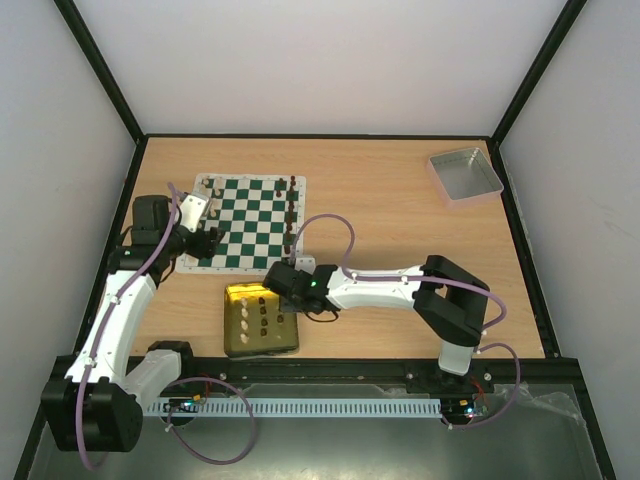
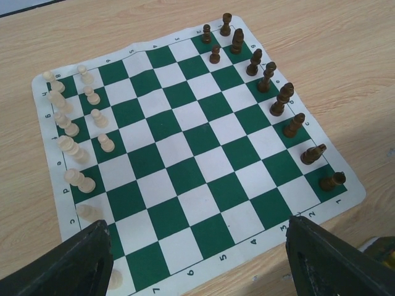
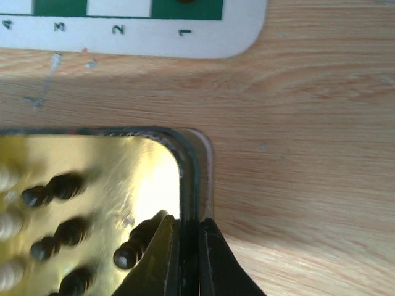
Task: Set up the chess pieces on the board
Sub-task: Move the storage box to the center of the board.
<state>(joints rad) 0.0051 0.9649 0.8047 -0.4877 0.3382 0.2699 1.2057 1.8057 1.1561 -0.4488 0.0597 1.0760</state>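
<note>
**pawnpusher:** Chess pieces (image 2: 107, 143) check: the cream ones (image 2: 73, 148) stand in two loose columns down the left side of the board (image 2: 203, 160), the dark brown ones (image 2: 286, 97) mostly in one column down its right side. What's the left claw (image 2: 199, 223) up to?

**rookie_88:** It hangs over the board's near-left part, jaws wide, holding nothing. The board lies flat on the counter (image 1: 400, 220), toward the far left.

**pawnpusher:** And further right?

**rookie_88:** Just in front of the board sits the gold tray (image 3: 123, 160), with more pieces in it, dark and cream. The right claw (image 3: 186, 221) is at the tray's corner nearest the board, pinched narrow with the tray's wall between its fingers (image 3: 216, 259), one inside, one outside. One dark piece (image 3: 126, 253) lies just beside the inner finger, not gripped as far as I can tell. The grey tray (image 1: 465, 175) sits well apart, far right of the counter.
</note>
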